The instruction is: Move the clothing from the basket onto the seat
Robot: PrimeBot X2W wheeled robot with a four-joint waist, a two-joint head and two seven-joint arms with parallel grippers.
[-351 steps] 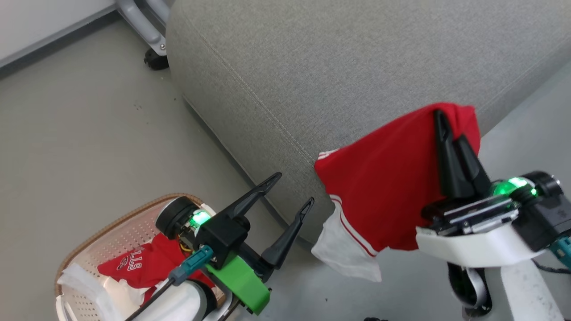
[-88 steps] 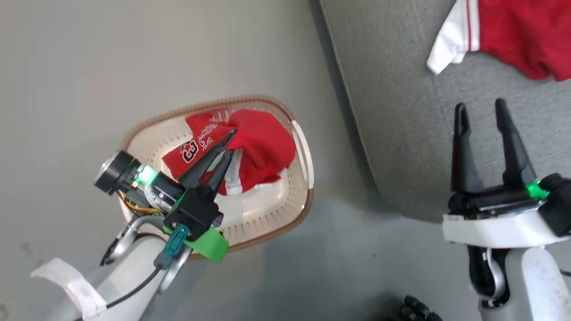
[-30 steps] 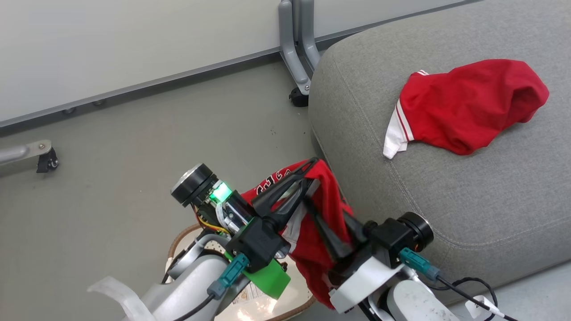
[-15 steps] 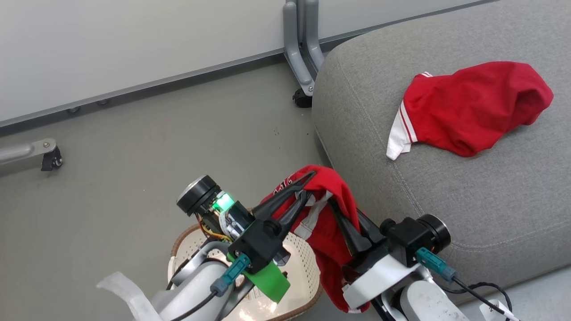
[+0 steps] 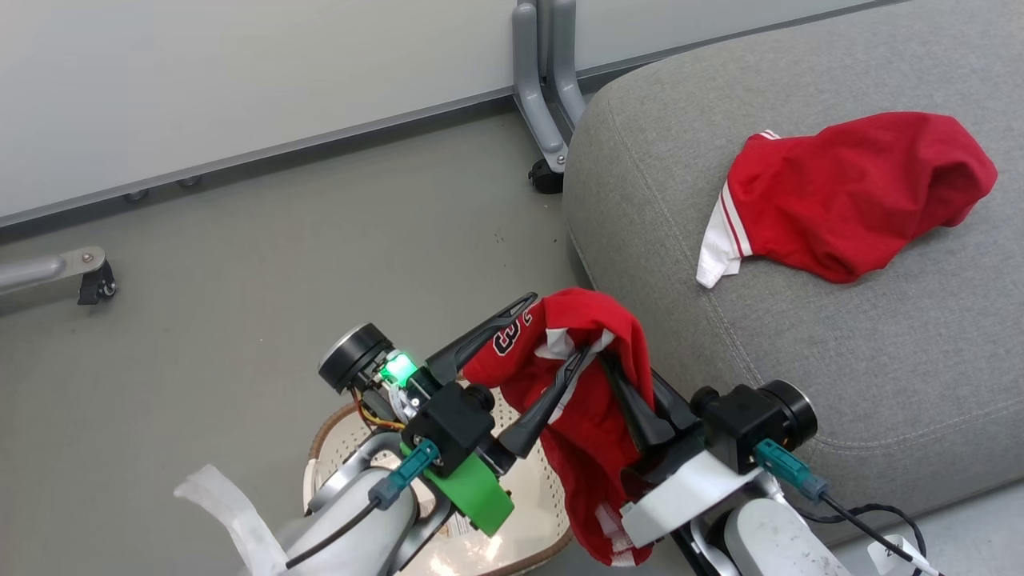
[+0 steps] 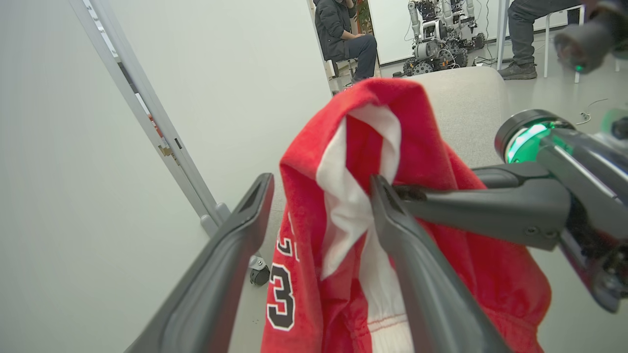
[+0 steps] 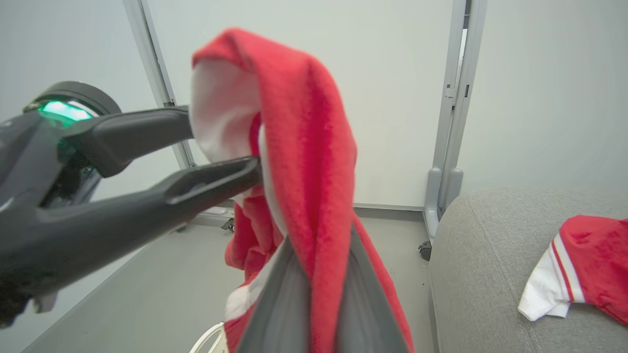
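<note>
Red garment (image 5: 592, 376) hanging above basket (image 5: 554, 490), second garment (image 5: 848, 192) on grey seat (image 5: 800, 360)

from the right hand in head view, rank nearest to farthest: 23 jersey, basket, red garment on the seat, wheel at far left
1. 23 jersey, gripped in the right hand.
2. Basket, just below it, to the left.
3. Red garment, upper right on the seat.
4. Wheel, far left.

seat (image 5: 840, 376) front: bare | far part: red garment (image 5: 848, 192) | left: caster leg (image 5: 534, 112)
</note>
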